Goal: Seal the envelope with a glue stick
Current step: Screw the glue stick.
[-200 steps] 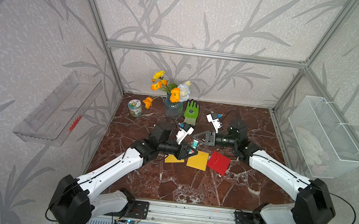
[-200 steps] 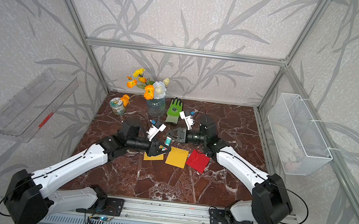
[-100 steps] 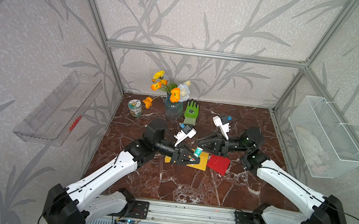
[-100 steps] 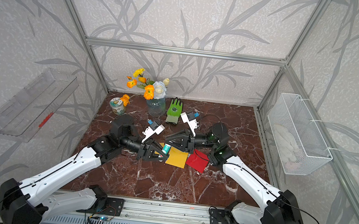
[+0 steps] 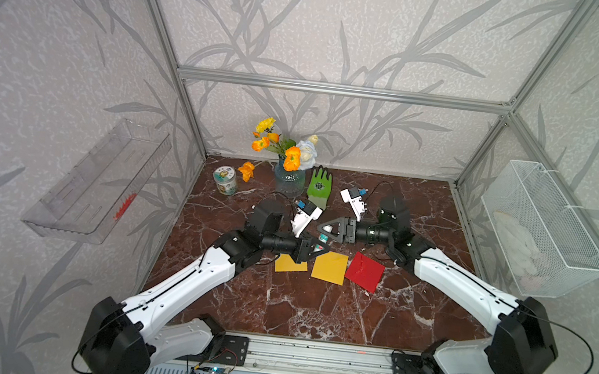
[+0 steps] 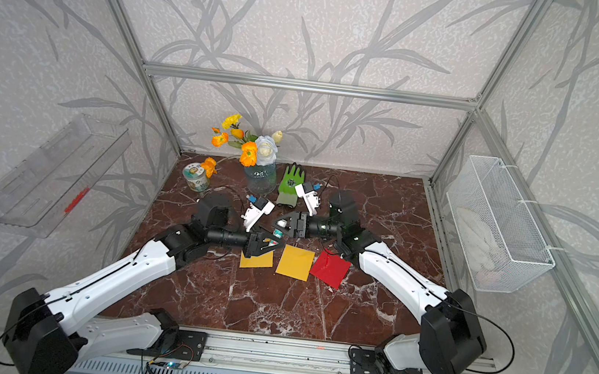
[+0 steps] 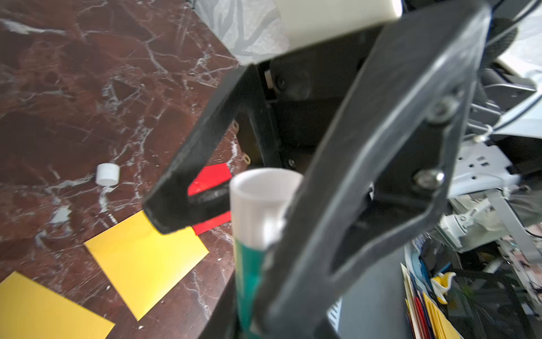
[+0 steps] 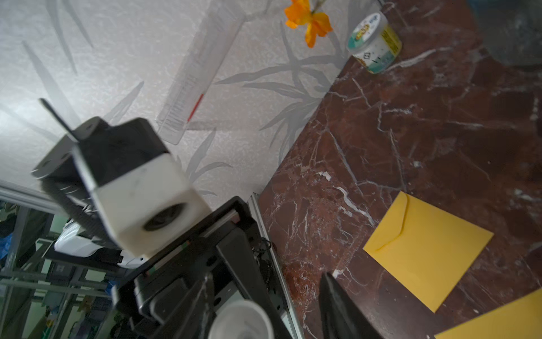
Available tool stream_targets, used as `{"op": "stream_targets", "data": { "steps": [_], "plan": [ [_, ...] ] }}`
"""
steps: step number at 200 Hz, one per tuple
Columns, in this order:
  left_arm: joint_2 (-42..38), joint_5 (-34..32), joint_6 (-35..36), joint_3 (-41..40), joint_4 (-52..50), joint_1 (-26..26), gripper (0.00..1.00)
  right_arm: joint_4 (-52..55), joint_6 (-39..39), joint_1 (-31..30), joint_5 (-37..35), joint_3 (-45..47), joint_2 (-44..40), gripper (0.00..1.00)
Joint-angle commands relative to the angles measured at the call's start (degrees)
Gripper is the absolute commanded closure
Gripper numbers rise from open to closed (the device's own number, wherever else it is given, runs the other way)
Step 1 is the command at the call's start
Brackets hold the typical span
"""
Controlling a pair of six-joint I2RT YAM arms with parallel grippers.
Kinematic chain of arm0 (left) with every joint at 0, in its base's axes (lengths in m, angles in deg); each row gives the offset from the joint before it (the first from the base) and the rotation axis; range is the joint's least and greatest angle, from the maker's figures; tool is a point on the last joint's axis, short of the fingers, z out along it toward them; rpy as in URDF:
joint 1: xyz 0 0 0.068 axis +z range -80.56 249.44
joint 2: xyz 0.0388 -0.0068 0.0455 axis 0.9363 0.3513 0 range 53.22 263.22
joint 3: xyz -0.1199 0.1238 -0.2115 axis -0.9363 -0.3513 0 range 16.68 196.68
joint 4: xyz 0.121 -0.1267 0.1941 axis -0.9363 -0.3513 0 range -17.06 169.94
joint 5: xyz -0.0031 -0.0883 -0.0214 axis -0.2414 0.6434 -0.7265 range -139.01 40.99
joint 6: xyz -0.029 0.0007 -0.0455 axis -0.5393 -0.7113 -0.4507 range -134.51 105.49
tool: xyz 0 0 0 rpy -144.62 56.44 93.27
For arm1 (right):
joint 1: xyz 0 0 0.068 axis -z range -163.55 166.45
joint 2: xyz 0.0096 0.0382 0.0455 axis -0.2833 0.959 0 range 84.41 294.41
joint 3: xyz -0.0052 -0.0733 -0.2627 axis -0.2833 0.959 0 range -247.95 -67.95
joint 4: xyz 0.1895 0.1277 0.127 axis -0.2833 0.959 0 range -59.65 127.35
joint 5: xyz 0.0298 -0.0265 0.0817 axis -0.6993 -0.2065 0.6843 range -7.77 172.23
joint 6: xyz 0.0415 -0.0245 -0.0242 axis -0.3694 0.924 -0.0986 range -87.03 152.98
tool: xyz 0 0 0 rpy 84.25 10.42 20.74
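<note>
Left tool [image 5: 313,250] grips the glue stick [image 7: 248,264]; right tool [image 5: 323,232] jaws apart.

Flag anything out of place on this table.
A small white cap lies loose on the marble table, touching nothing. The glue stick in the left gripper has an open, uncapped end, so it is probably that stick's cap.

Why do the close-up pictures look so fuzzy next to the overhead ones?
Left wrist view: the black fingers and glue stick sit close to the lens and blur; a yellow envelope behind is sharper. Right wrist view: the white camera block is blurred. Both top views: crisp, evenly lit.
</note>
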State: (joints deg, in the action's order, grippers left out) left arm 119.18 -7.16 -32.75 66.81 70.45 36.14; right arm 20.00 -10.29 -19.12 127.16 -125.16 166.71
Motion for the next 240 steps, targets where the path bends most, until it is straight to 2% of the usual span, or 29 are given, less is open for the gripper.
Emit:
{"op": "stream_targets", "data": {
  "steps": [1,21,74,103,134,167,181,195,211,240],
  "plan": [
    [1.13,-4.56,1.87,-0.51,-0.41,0.06,1.0,1.98,-1.78,-0.46,-3.48,-2.88,0.81,0.45],
    [1.36,-4.38,1.89,-1.15,0.03,0.04,1.0,1.08,-2.74,-0.46,-3.96,-3.45,1.53,0.52],
    [1.37,-3.62,1.45,-2.19,-0.08,0.01,1.0,0.5,-3.93,-0.22,-4.09,-4.39,2.36,0.53],
    [1.11,-3.56,1.3,-2.23,-0.17,0.08,1.0,0.24,-4.11,-0.2,-3.62,-3.71,2.69,0.64],
    [1.01,-3.32,1.11,-2.23,-0.08,0.15,1.0,0.1,-4.11,-0.2,-3.52,-3.01,2.6,0.65],
    [0.6,-2.55,0.49,-2.14,0.05,0.13,1.0,-0.6,-4.0,-0.22,-2.71,-2.25,2.29,0.74],
    [0.06,-0.9,-0.35,-2.39,0.89,0.23,1.0,-3.03,-3.88,-0.16,-1.24,-1.16,1.67,0.76],
    [-0.5,3.42,-1.0,-2.33,1.61,0.26,1.0,-7.68,-4.3,0.04,1.45,0.62,0.71,0.79],
    [-1.31,7.96,-0.86,-1.73,0.98,0.31,1.0,-13.34,-5.36,0.31,5.85,2.12,-0.26,0.83],
    [-3.75,15.39,-2.1,-0.94,1.21,0.94,1.0,-25.78,-6.07,0.25,14.8,4.68,-3.53,0.84]
  ]
}}
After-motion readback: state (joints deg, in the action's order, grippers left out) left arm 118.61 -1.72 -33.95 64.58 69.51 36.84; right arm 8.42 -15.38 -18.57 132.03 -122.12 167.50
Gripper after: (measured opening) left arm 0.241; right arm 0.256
